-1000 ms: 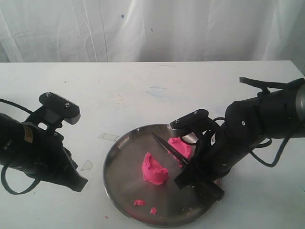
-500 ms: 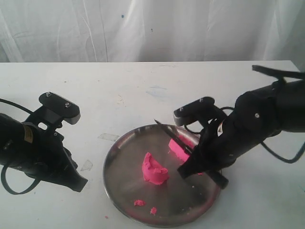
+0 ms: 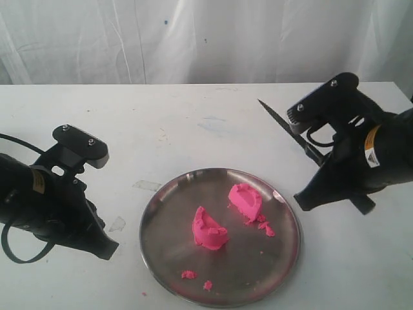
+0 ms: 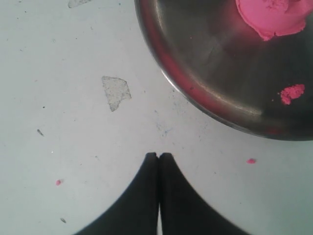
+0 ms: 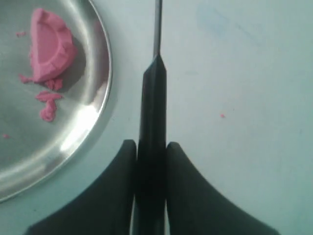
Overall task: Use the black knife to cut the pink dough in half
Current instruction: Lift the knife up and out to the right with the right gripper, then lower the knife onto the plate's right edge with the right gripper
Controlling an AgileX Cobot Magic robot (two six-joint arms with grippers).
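From the outside camera, we see the soft, bright pink dough (image 3: 209, 229) lying in two pieces, a little apart, in the round shiny metal plate (image 3: 155, 219) on the white desk (image 3: 193, 123). Tiny pink crumbs (image 3: 188, 274) lie in the plate too. To the right of the plate, the right end effector (image 3: 317, 157) pinches the long, thin black knife (image 3: 284, 126), with its tip pointing up and left. From the left wrist camera, we see the left end effector (image 4: 158, 157) with its two fingers pressed together, holding nothing, over the desk near the plate's rim (image 4: 195, 93). From the right wrist camera, we see the right end effector (image 5: 150, 147) squeezing the black knife (image 5: 153, 107) by its handle from both sides, beside the plate, where one piece of pink dough (image 5: 49, 46) lies.
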